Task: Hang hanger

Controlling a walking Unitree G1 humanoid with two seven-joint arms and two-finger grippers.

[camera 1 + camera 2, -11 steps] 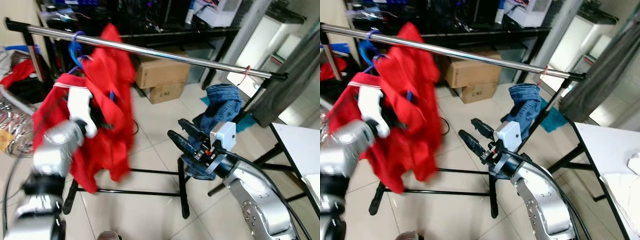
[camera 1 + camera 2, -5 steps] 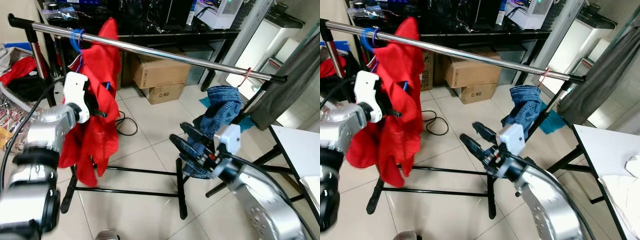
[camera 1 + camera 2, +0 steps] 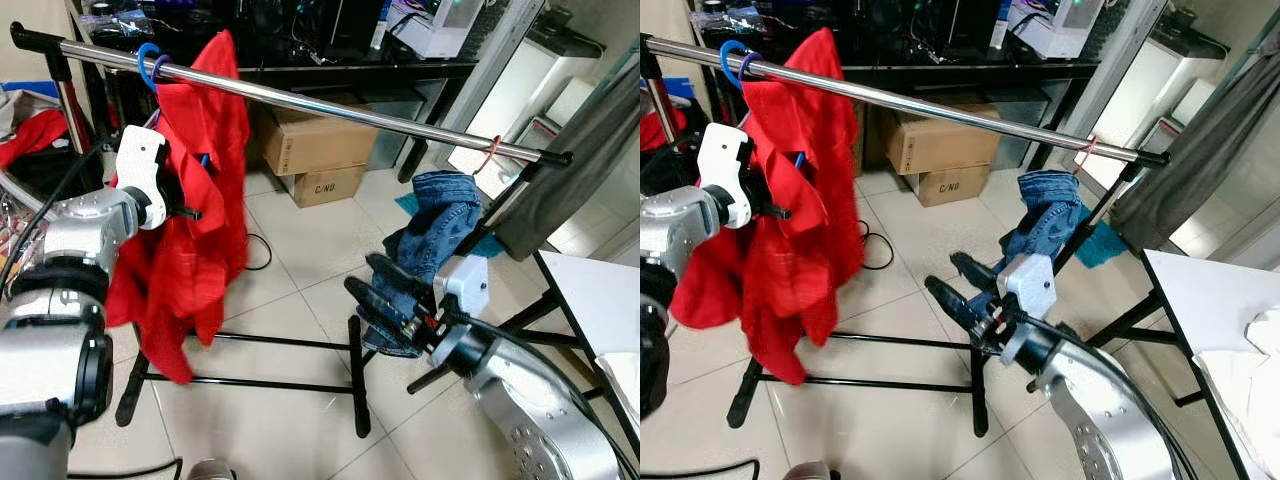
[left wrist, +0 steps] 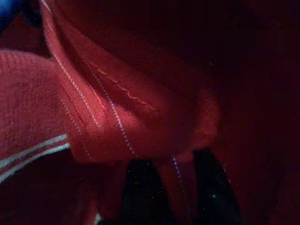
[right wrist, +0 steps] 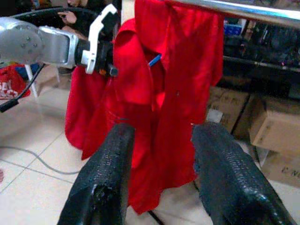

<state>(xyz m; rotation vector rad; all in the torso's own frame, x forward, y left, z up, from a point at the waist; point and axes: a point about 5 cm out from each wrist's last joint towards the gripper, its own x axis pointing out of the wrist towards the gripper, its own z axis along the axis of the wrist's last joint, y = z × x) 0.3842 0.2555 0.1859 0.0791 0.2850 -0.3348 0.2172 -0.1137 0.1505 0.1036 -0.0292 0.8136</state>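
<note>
Reaching up into the red garment [image 3: 190, 210], the left gripper [image 4: 171, 187] has its two black fingers pinched on a fold of the red cloth, a stitched seam bunched between them in the left wrist view. From the head views, the left arm's white wrist housing [image 3: 143, 178] presses against the garment's side just below the rail.

That garment hangs from a blue hanger [image 3: 150, 66], whose hook is looped over the chrome rail [image 3: 330, 108] near the rail's left end. A second blue piece of the hanger pokes out of the cloth lower down. The fabric drapes down past the rack's black floor bars [image 3: 260, 362].

Lower and to the right, the right gripper [image 3: 380, 290] is held out in front of the rack with its textured fingers [image 5: 110, 183] spread apart and nothing between them, pointing toward the red garment.

Near the rail's right end, a pair of blue jeans [image 3: 440, 215] is draped beside a red tie [image 3: 491, 148] knotted on the rail. Behind the rack, cardboard boxes [image 3: 315, 150] sit on the tiled floor [image 3: 300, 250], and a grey curtain [image 3: 575, 150] hangs at the right.
</note>
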